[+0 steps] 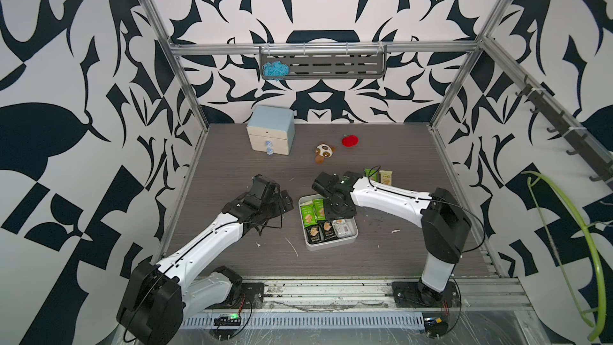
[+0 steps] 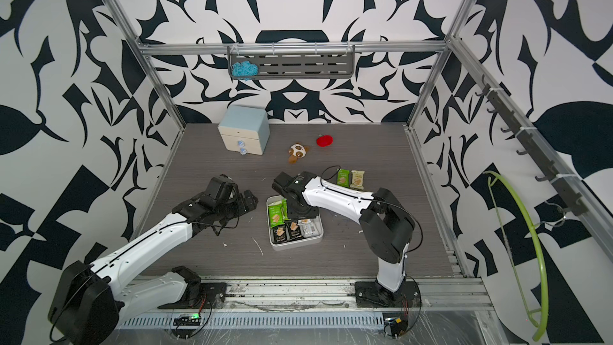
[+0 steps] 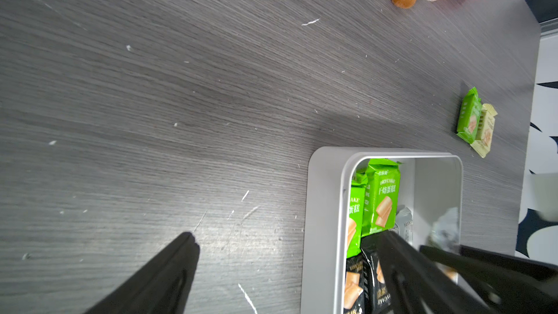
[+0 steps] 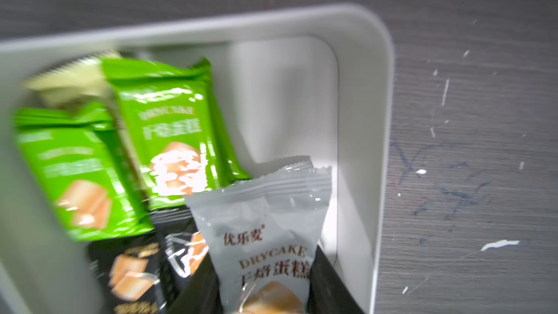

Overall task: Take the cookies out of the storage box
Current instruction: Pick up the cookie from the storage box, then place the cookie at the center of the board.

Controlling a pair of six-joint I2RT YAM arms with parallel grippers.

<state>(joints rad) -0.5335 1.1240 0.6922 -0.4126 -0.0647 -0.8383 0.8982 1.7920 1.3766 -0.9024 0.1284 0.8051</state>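
Well, the right pincer (image 4: 262, 285) is clamped on a white packet (image 4: 265, 222) lifted to about the rim of the storage box (image 4: 362, 116), the packet's long axis running straight out from between the jaws and its crimped end pointing away from the wrist. Below it in the box lie the other cookies (image 4: 169, 134), green and black ones lying roughly the same way, so I'd judge most of the job is left: only a green packet (image 1: 371, 174) and a cream packet (image 1: 385, 178) lie out on the table (image 1: 232, 167), beyond that pincer's arm. Across the box's wall the left pincer (image 3: 287, 234) hangs with jaws wide apart, empty.
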